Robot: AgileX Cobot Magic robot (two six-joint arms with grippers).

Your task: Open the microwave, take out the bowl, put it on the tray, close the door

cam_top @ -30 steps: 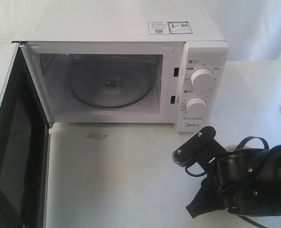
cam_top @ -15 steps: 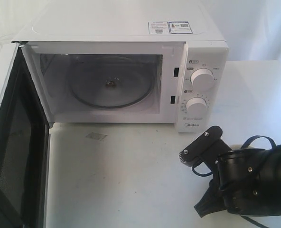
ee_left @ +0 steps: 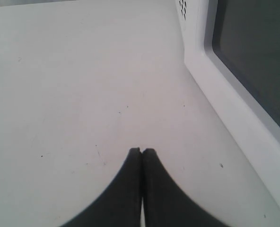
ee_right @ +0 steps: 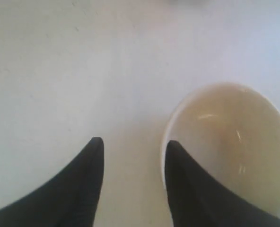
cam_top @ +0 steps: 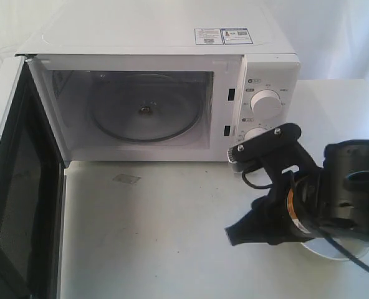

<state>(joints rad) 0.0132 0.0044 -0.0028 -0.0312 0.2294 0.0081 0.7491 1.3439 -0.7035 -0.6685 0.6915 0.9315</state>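
Note:
The white microwave (cam_top: pixel 172 62) stands open, with only the glass turntable (cam_top: pixel 144 115) inside. Its door (cam_top: pixel 19 187) is swung out to the left, and its dark window (ee_left: pixel 253 52) shows in the left wrist view. The cream-yellow bowl (ee_right: pixel 234 142) sits upright on the white surface; a pale edge of it (cam_top: pixel 325 250) shows under the right arm. My right gripper (ee_right: pixel 135 143) is open and holds nothing; one finger (ee_right: pixel 187 179) overlaps the bowl's rim. My left gripper (ee_left: pixel 142 151) is shut and empty above the table beside the door, out of the exterior view. I cannot make out a tray.
The right arm's black wrist and camera bracket (cam_top: pixel 265 146) hang in front of the microwave's lower knob (cam_top: pixel 254 134). A small grey mark (cam_top: pixel 126 179) lies on the white table (cam_top: pixel 172 237) in front of the oven.
The right arm has risen and swung back toward the microwave's control panel. A pale edge of the bowl now shows under it. The door and microwave have not moved.

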